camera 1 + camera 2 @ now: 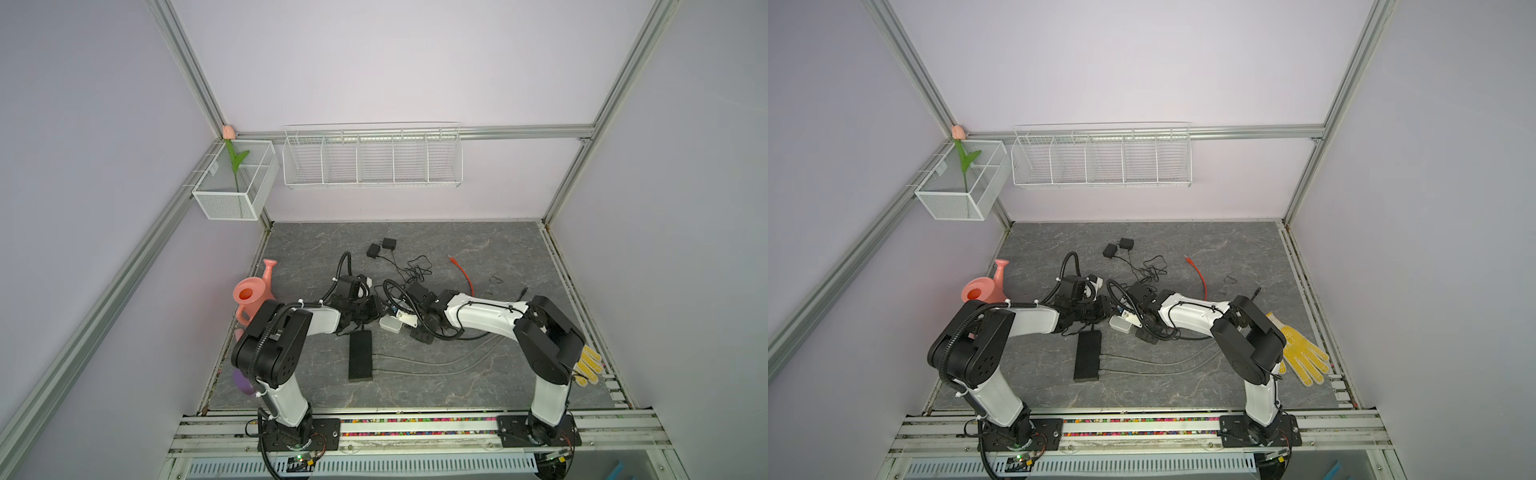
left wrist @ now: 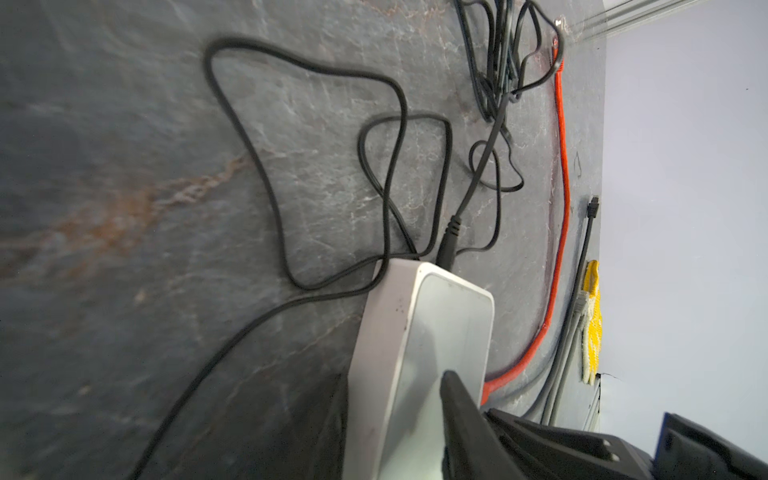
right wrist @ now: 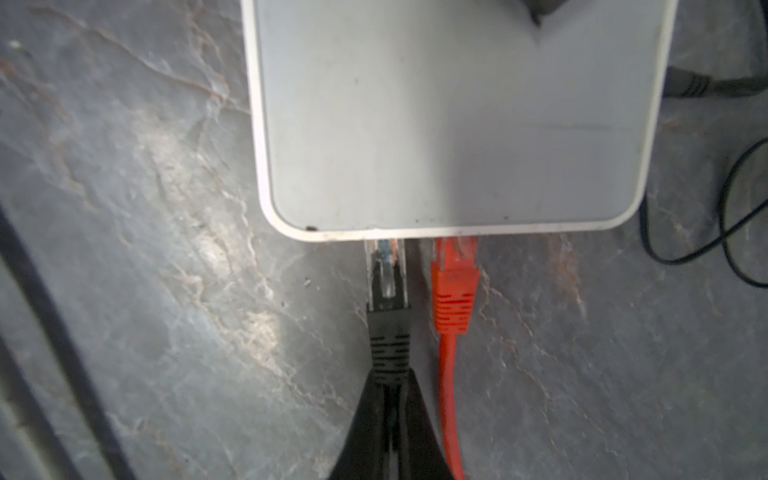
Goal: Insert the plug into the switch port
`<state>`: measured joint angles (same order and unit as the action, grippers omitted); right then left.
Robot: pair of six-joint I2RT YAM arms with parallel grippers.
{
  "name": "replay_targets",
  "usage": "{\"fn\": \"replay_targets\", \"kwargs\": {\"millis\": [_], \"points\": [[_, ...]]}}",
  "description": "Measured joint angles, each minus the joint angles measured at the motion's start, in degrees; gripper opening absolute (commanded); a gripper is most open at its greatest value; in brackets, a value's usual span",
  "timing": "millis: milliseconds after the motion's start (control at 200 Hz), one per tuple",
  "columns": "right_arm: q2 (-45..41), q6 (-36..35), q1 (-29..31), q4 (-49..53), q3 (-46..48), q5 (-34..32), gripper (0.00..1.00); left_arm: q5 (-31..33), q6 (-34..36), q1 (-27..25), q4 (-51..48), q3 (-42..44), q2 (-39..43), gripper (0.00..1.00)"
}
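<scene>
The white switch [image 3: 457,116] is held just above the grey stone table, seen in both top views between the two arms [image 1: 390,325]. My left gripper [image 2: 395,376] is shut on the switch [image 2: 436,332], one finger on each side of its body. My right gripper [image 3: 390,382] is shut on the black boot of the plug [image 3: 386,282]. The plug's clear tip sits at the switch's port edge, partly inside it. How deep it goes is hidden by the casing. An orange plug [image 3: 453,291] sits in the port beside it.
A long black box [image 1: 360,356] with grey cables lies in front of the switch. Tangled black cords [image 1: 415,270] and two black adapters [image 1: 382,247] lie behind. A pink watering can [image 1: 251,295] stands at the left, a yellow glove [image 1: 588,365] at the right.
</scene>
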<state>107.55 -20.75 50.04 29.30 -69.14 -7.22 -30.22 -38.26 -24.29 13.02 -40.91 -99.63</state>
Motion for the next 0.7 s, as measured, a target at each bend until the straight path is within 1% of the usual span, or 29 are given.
{"fn": "replay_targets", "kwargs": {"millis": [345, 700], "points": [[-0.44, 0.83, 0.33, -0.57, 0.59, -0.02, 0.07, 0.24, 0.70, 0.00, -1.03, 0.09, 0.48, 0.37], [-0.44, 1.49, 2.69, -1.03, 0.76, 0.02, 0.07, 0.42, 1.27, 0.00, -1.18, 0.09, 0.55, 0.36]]}}
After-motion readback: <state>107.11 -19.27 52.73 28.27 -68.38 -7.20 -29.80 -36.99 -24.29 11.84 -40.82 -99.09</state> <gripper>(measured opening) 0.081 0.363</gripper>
